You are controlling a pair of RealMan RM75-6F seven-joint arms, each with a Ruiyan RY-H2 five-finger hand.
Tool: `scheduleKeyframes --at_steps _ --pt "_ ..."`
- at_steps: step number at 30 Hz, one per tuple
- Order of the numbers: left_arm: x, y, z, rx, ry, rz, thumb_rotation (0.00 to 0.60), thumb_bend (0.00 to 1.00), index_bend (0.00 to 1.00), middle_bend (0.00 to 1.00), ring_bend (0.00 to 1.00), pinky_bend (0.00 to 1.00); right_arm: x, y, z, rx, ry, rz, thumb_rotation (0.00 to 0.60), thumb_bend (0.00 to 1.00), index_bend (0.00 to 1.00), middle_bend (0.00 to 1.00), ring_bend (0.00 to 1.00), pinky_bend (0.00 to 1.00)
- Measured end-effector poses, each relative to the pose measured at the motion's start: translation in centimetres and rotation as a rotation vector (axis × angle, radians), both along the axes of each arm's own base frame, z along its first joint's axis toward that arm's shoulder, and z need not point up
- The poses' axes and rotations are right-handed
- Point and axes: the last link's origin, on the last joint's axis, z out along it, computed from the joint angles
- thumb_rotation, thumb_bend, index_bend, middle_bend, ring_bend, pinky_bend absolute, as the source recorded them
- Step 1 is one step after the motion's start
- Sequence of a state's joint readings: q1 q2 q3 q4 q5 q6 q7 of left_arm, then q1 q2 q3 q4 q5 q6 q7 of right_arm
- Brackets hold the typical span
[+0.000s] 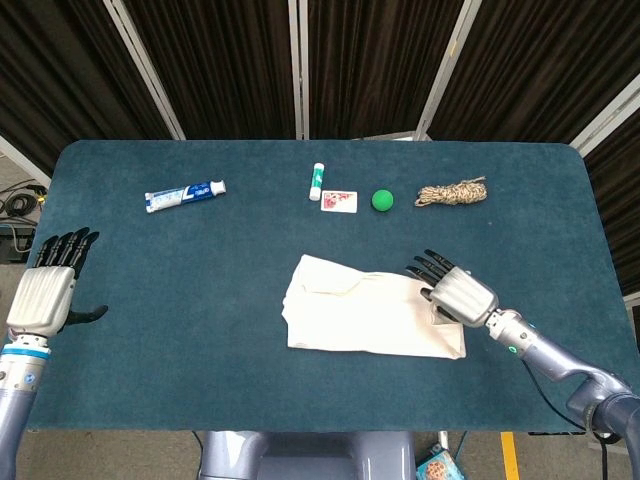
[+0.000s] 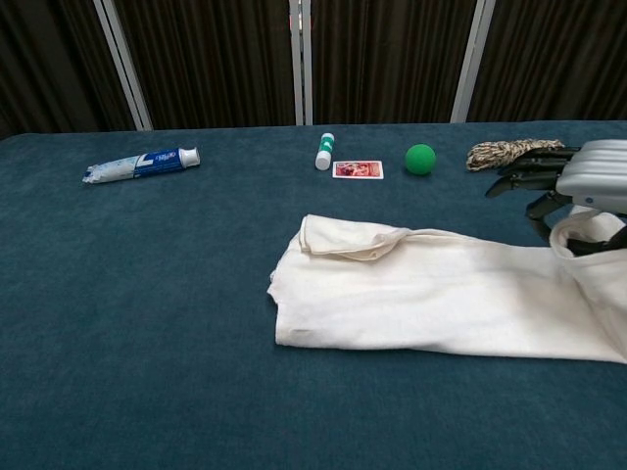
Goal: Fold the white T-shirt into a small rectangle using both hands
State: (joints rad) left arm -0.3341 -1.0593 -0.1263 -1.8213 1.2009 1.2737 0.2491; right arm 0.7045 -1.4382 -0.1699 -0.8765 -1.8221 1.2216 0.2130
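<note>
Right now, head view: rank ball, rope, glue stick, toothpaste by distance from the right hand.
From the right hand:
1. Ball, up and left of it.
2. Rope, straight up; too close to the ball to call firmly.
3. Glue stick, further left.
4. Toothpaste, far left.

You are looking at one white T-shirt [image 1: 370,318], one toothpaste tube [image 1: 185,195], one glue stick [image 1: 316,180], one small card [image 1: 339,201], one green ball [image 1: 382,200], one coil of rope [image 1: 451,192], and two robot hands: the left hand [image 1: 43,295] and the right hand [image 1: 455,293].
</note>
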Motion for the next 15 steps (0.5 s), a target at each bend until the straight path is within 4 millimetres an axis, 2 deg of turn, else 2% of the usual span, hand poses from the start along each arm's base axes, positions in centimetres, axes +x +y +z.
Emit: scheduleKeyframes --at_steps 5,15 --pt "-0.1 0.0 0.1 -0.003 -0.007 0.002 0.600 0.00 0.00 0.00 0.00 0.00 1.7 -0.7 -0.1 -0.016 0.014 0.009 0.600 0.40 0.72 0.10 0.00 0.00" --pt "-0.1 0.1 0.3 -0.005 -0.018 0.003 0.600 0.00 0.00 0.00 0.00 0.00 3.8 -1.2 -0.4 -0.021 0.001 0.034 0.600 0.40 0.73 0.11 0.00 0.00"
